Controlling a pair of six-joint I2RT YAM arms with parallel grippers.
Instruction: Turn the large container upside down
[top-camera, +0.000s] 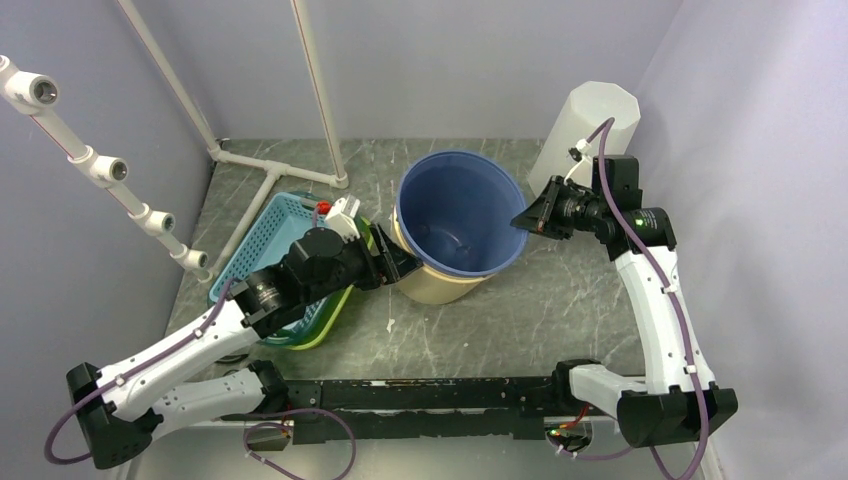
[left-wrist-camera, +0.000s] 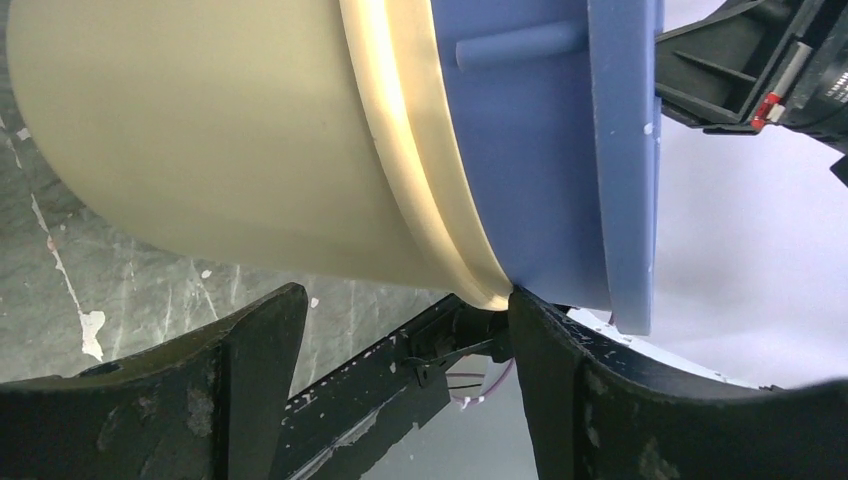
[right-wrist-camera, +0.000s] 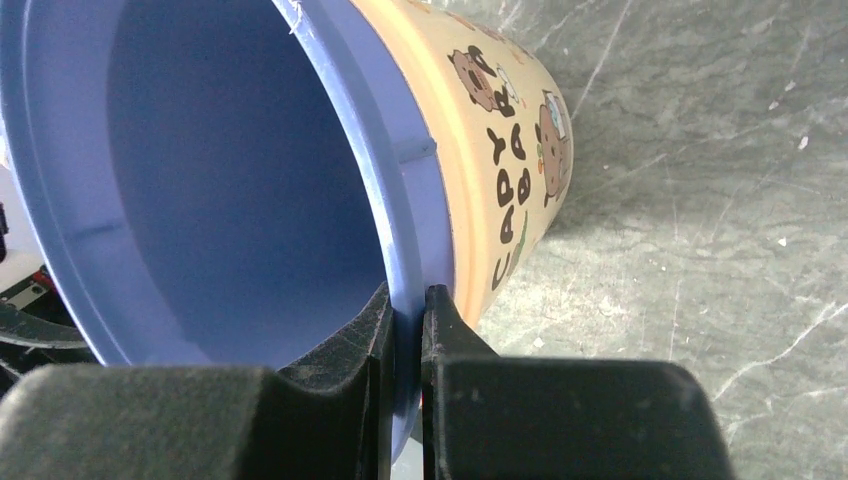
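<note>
The large container (top-camera: 455, 215), blue inside and cream outside, is found near the middle of the table (top-camera: 560, 300), where it is held tilted with its mouth still turned upward. Its blue rim is clamped on the right side by the right gripper (top-camera: 522, 220), with one finger inside and one outside. The left gripper (top-camera: 400, 262) is kept with its jaws wide apart against the cream wall on the left side, one finger (left-wrist-camera: 600, 400) touching the lip under the rim. A blue basket (top-camera: 265, 240) is seen at the left edge.
</note>
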